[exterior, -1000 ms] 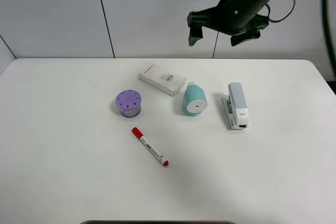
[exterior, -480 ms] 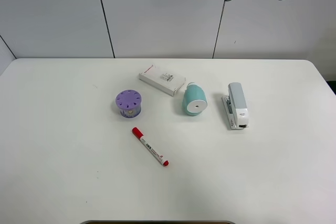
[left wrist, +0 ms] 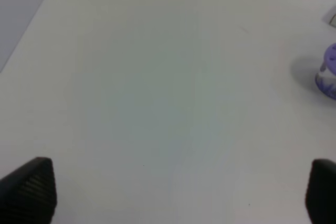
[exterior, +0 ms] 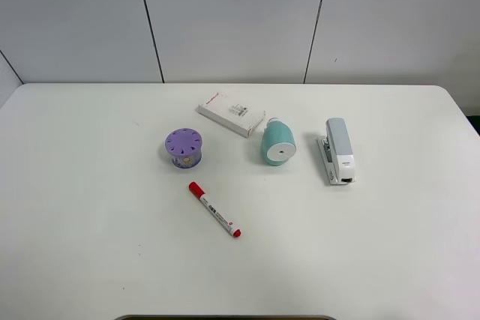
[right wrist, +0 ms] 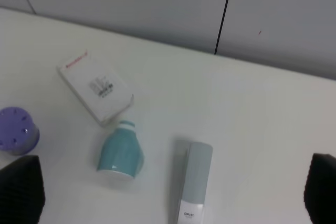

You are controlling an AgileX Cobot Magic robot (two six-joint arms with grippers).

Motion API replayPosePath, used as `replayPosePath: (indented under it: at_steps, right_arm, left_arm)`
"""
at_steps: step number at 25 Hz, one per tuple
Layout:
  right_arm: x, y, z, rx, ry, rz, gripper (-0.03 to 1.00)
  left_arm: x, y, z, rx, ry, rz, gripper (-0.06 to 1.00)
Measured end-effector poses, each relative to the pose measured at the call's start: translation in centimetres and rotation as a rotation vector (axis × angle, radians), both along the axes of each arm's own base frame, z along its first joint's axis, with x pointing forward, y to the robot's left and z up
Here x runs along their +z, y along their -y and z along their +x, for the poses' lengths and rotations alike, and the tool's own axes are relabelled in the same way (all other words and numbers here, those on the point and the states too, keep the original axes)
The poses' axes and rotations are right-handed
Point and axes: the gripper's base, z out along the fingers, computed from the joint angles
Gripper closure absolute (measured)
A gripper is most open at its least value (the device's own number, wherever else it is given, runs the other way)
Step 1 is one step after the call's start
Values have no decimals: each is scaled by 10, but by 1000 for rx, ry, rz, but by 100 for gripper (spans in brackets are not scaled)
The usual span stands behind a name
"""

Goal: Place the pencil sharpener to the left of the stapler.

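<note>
Lying on its side near the middle of the high view, the small round mint-teal plastic pencil sharpener (exterior: 277,145) sits just left of the long grey-and-white stapler (exterior: 337,151).
It looks light, hard and smooth, so it may roll; hold its round sides. Both grippers' fingers (right wrist: 21,186) are wide apart, holding nothing.

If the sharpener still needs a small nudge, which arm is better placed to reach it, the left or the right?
Right, probably. The right wrist view looks down on the pencil sharpener and the stapler, with its fingertips wide apart. The left wrist view shows only bare table and the purple cylinder at its edge.
</note>
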Motion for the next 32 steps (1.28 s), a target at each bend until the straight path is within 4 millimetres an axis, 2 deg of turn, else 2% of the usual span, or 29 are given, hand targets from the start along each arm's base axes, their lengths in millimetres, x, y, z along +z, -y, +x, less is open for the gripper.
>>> replayPosePath:
  at_steps: [8,14,19,23,25,28,32]
  right_arm:
    - [38,44,-85,11,230,37,-2]
    - [45,82,-156,-121,369,-2,-2]
    - [43,95,-210,-198,485,20,-2]
    - [20,95,-237,-263,512,-13,-2]
    - [-1,94,-245,-288,494,-42,-2]
    - [-35,91,-245,-314,440,-64,-2]
    - [-79,88,-235,-332,339,-75,-2]
  left_arm:
    - [0,0,0,0,0,0,-1]
    - [0,0,0,0,0,0,-1]
    - [0,0,0,0,0,0,-1]
    - [0,0,0,0,0,0,-1]
    - [0,0,0,0,0,0,-1]
    - [0,0,0,0,0,0,-1]
    - [0,0,0,0,0,0,-1]
